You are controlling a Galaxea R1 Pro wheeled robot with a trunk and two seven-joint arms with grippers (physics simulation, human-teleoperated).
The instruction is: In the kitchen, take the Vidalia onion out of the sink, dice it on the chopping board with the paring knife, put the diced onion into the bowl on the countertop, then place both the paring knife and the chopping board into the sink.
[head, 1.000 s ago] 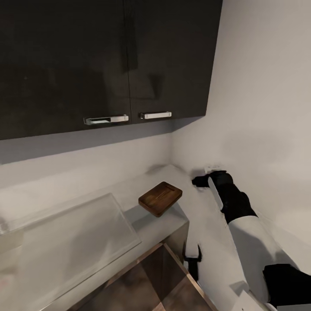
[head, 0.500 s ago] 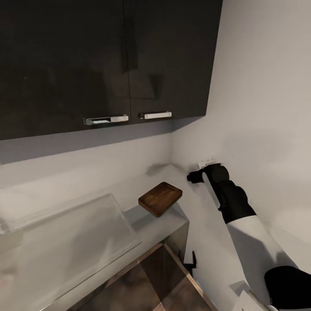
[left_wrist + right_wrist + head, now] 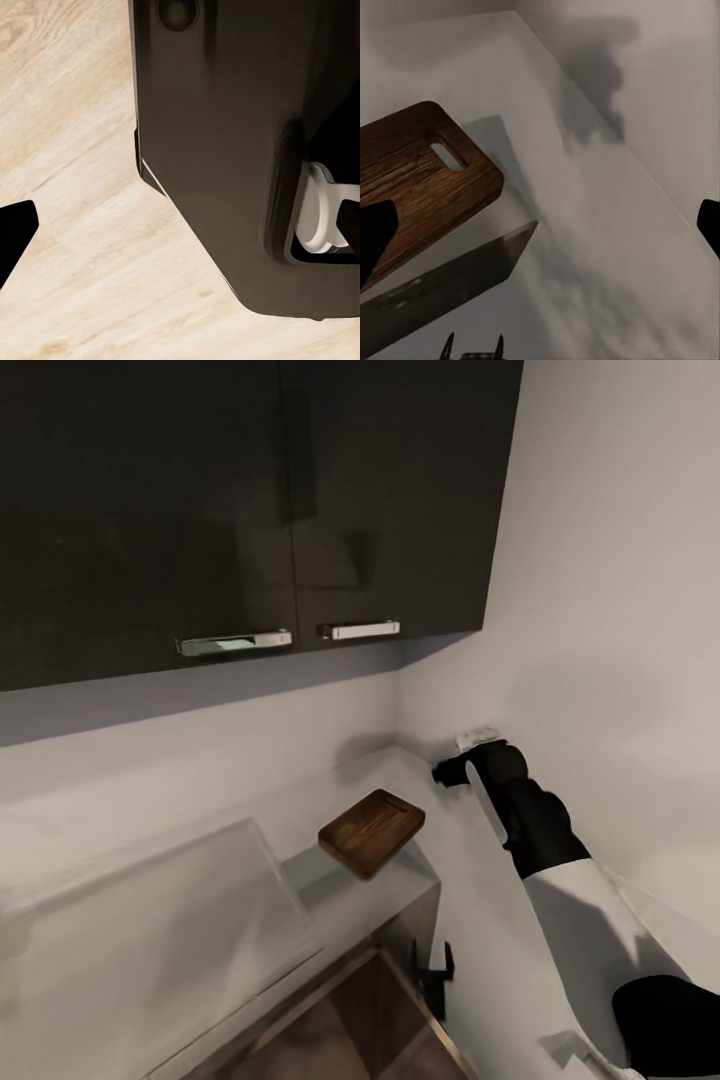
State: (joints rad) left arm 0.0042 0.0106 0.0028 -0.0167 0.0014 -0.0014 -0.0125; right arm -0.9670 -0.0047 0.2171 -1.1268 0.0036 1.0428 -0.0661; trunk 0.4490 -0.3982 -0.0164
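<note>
Chopping board (image 3: 372, 831) on, seemingly, grey countertop (image 3: 340, 885)

Chopping board (image 3: 372, 832) flat on countertop (image 3: 340, 880)

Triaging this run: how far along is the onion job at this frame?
Nothing looks done. The chopping board lies bare at the countertop's end: no onion, dice or knife on it. In hand: the right end effector is raised beyond the board near the wall, fingertips apart in its wrist view, holding nothing. The left end effector points at the wood floor. Fetching, dicing, bowling and sink drop-off all look left.
</note>
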